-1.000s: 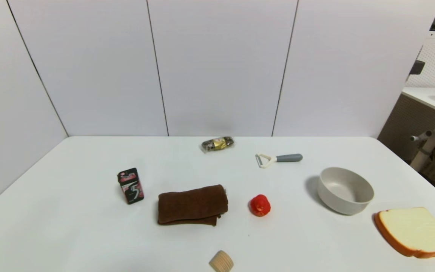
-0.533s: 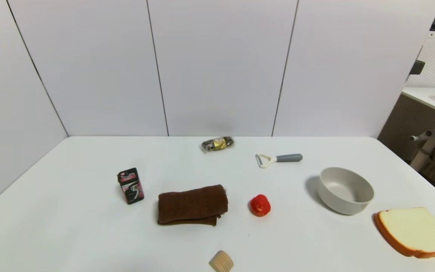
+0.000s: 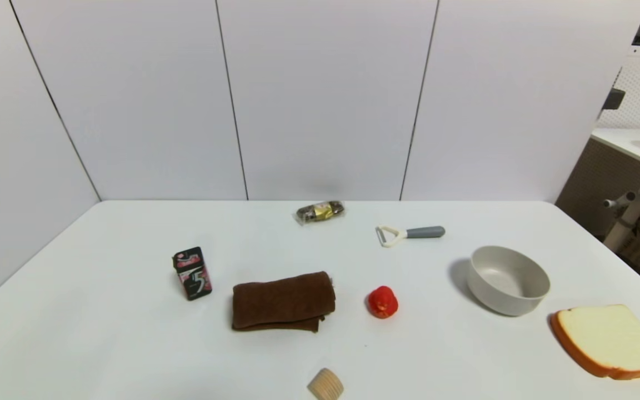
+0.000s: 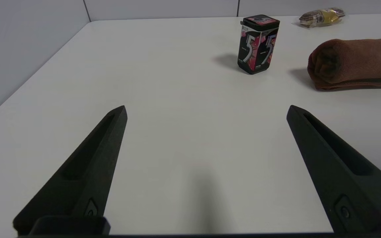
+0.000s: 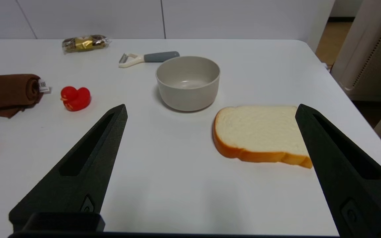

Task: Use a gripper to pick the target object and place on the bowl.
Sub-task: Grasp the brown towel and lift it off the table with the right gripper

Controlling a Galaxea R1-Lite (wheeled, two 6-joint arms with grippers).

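Your dark brown folded terry towel [image 3: 283, 301] lies flat on the white table [image 3: 103, 311], near its middle, untouched. The plain round grey-beige matte bowl [image 3: 508, 280] stands upright and well apart from it, toward your right, with the small red toy duck [image 3: 382, 301] on the table between the two.

Your left gripper [image 4: 207, 110] hangs low over bare table near the front edge, its two black fingers spread wide with nothing between them; ahead of it stand the black and pink gum box [image 4: 258, 43] and the rolled end of the towel [image 4: 356, 63].

Your right gripper [image 5: 210, 110] is likewise spread wide and holding nothing, low over the table, with the slice of white bread [image 5: 263, 135] just ahead and the bowl [image 5: 188, 82] beyond it.

Farther back you have a white peeler with a grey handle [image 3: 410, 233] and a clear-wrapped snack packet [image 3: 320, 211]. A small ridged wooden block [image 3: 326, 384] sits at the near edge.
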